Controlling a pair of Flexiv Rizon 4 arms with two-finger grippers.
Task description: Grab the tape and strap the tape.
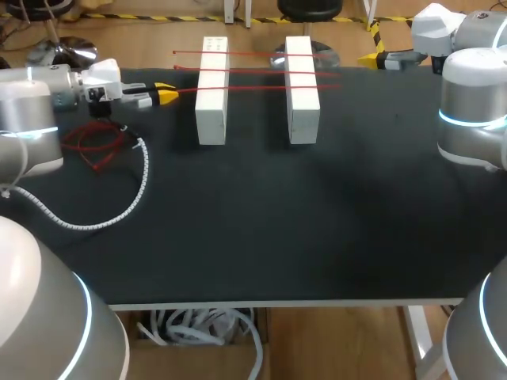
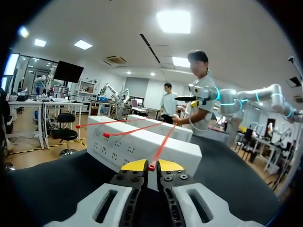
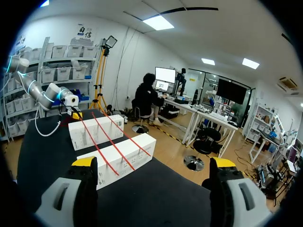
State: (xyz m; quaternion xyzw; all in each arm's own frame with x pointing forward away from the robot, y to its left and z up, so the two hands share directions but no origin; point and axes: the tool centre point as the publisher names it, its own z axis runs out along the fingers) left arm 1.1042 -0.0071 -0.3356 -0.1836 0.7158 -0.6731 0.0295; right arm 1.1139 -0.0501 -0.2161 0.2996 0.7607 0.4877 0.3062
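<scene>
Three thin tapes [image 1: 257, 71] across rectangular blocks [image 1: 212, 111]

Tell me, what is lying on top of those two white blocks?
Three thin red tapes lie across both white blocks. The left gripper is closing on one tape's end. The blocks' undersides are hidden.

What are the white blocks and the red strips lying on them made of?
The white blocks look like hard plastic, smooth and matte: they have crisp edges and rows of small moulded holes. The red strips seem to be thin, fairly stiff plastic, perhaps cable ties: they are flat and narrow and bridge the gap without sagging. That is only a guess.
</scene>
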